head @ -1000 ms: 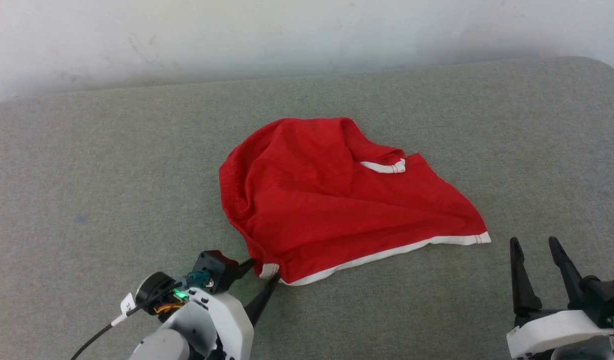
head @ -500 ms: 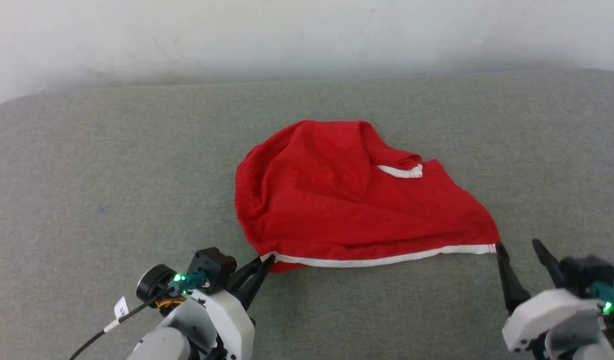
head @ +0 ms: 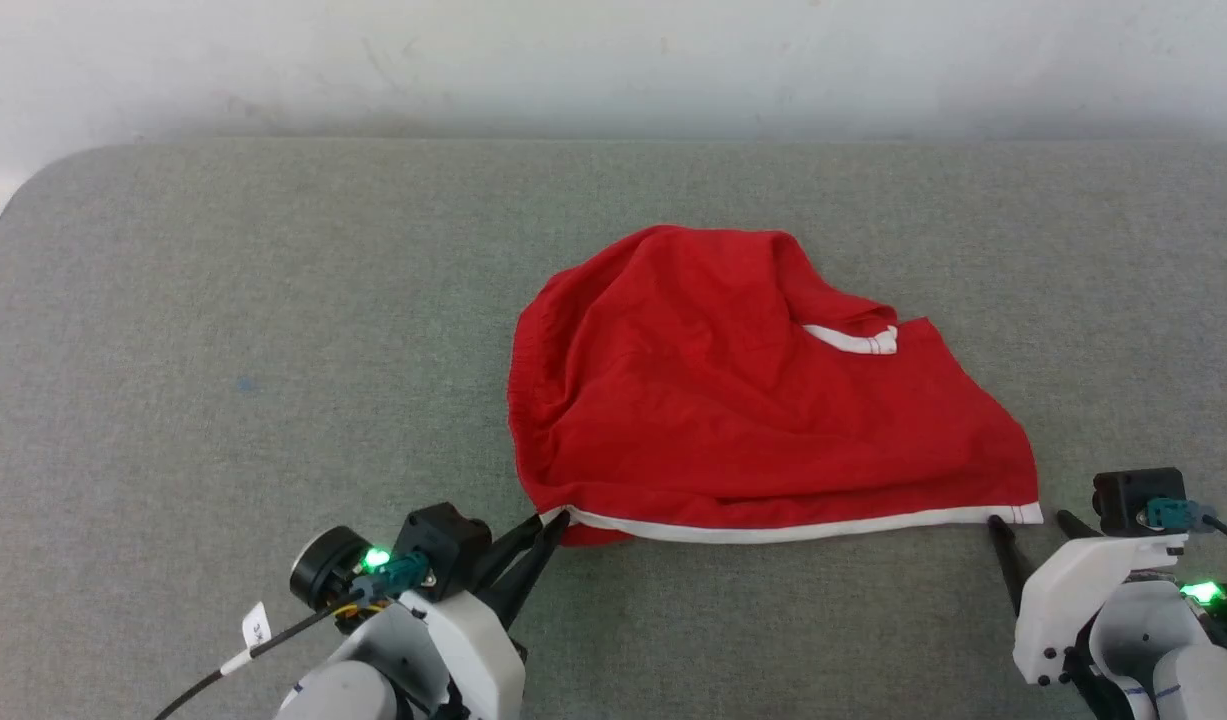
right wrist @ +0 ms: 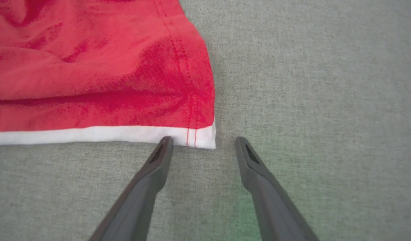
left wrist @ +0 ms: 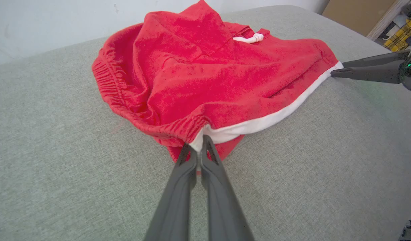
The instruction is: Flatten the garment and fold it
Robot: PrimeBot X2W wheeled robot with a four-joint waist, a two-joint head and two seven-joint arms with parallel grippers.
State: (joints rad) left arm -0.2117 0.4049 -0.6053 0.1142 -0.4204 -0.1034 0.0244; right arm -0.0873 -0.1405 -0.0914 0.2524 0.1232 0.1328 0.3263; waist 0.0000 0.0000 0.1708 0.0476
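On a grey fabric-covered worktop [head: 223, 300] against a white wall [head: 613, 60], the crumpled red garment [head: 733, 400] lies near the middle, white hem [head: 773, 530] toward 6 o'clock, the left pincer [head: 553, 520] clenched on its 7 o'clock corner, the right pincer [head: 1027, 520] released, tips either side of the 5 o'clock corner.

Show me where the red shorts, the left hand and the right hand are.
red shorts [head: 733, 400], head view, middle of the red fabric.
left hand [left wrist: 197, 144], left wrist view, between its fingertips, shut on the shorts.
right hand [right wrist: 204, 139], right wrist view, between its open fingertips.
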